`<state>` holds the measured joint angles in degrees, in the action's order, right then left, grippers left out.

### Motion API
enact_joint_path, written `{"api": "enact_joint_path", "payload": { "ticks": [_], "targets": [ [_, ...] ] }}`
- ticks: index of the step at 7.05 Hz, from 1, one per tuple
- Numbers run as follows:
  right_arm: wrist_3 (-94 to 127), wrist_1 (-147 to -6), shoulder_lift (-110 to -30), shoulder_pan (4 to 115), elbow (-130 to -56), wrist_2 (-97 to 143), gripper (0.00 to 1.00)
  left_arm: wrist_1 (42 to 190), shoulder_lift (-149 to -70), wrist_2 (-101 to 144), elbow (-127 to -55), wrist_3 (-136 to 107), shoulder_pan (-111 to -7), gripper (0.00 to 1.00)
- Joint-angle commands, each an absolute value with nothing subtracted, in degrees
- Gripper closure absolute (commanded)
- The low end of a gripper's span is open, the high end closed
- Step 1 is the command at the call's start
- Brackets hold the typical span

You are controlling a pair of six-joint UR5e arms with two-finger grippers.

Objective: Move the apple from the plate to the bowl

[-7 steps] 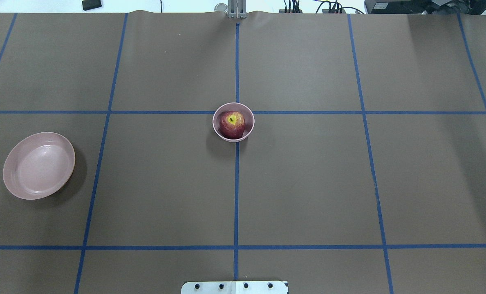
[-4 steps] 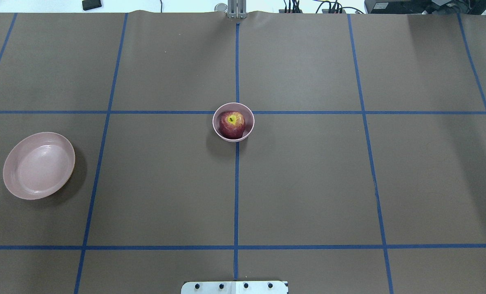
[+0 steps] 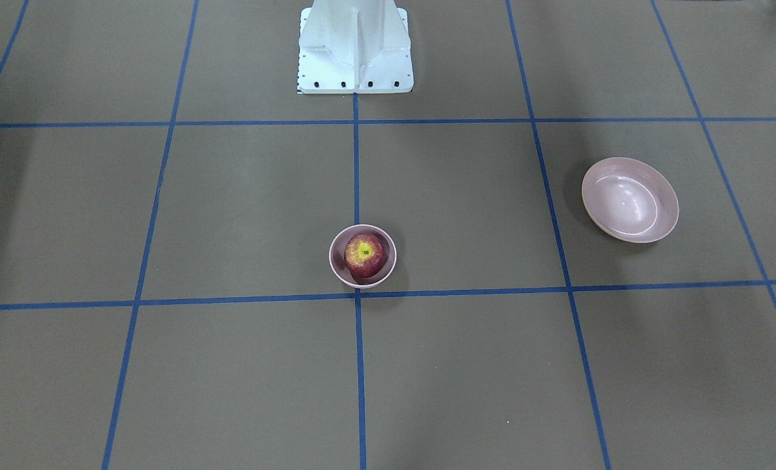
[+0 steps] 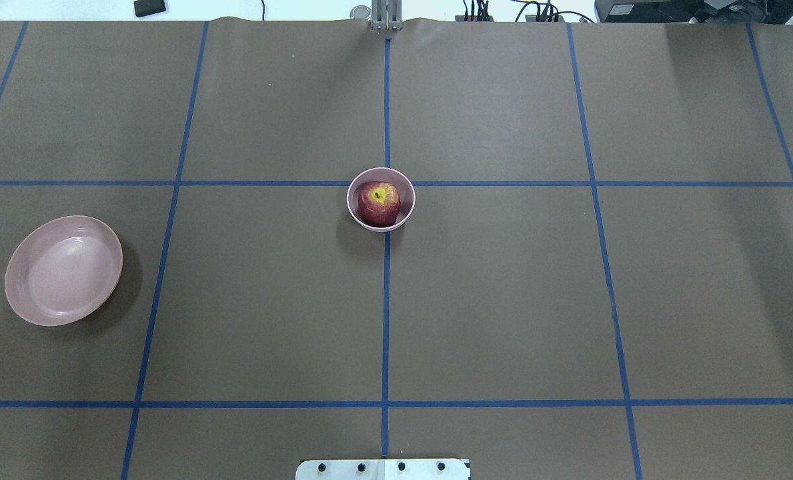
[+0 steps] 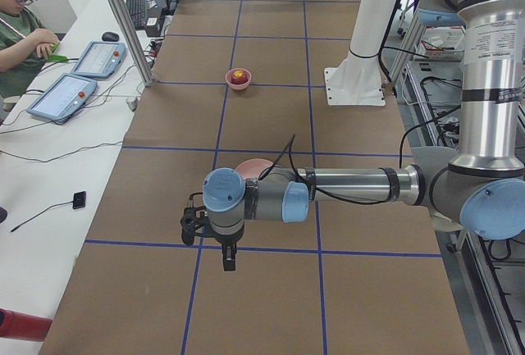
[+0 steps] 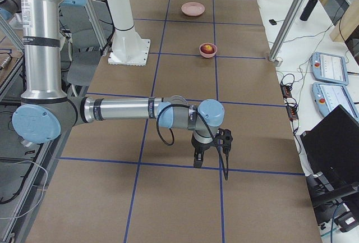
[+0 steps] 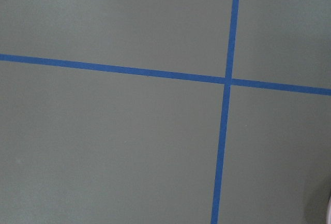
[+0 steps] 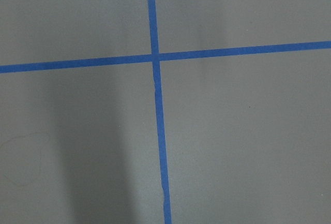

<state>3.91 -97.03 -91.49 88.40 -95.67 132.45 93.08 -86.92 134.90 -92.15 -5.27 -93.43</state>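
The red apple [image 4: 379,202] with its yellow stem patch sits inside the small deep pink bowl [image 4: 407,205] at the table's middle; both also show in the front view, the apple [image 3: 365,254] in the bowl [image 3: 335,266]. The wide pink plate [image 4: 63,270] lies empty at the far left of the overhead view and shows in the front view too [image 3: 629,199]. Neither gripper shows in the overhead or front view. The left gripper [image 5: 228,261] and the right gripper [image 6: 196,161] hang over bare table far from the bowl. Both are open.
The robot's white base [image 3: 355,46] stands at the table's near edge, on the centre line. Blue tape lines cross the brown table cover. An operator [image 5: 20,31] sits at a side desk with tablets [image 5: 61,97]. Both wrist views show table cover and tape, and the left one also a sliver of the plate's rim.
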Motion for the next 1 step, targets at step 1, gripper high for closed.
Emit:
{"api": "enact_joint_path", "payload": {
  "ticks": [1],
  "targets": [
    [3.87, -97.03, -91.41, 88.33, -95.89, 132.45, 0.0, 93.08, -86.92, 134.83, -92.02, -5.27, -93.43, 0.01]
  ]
}}
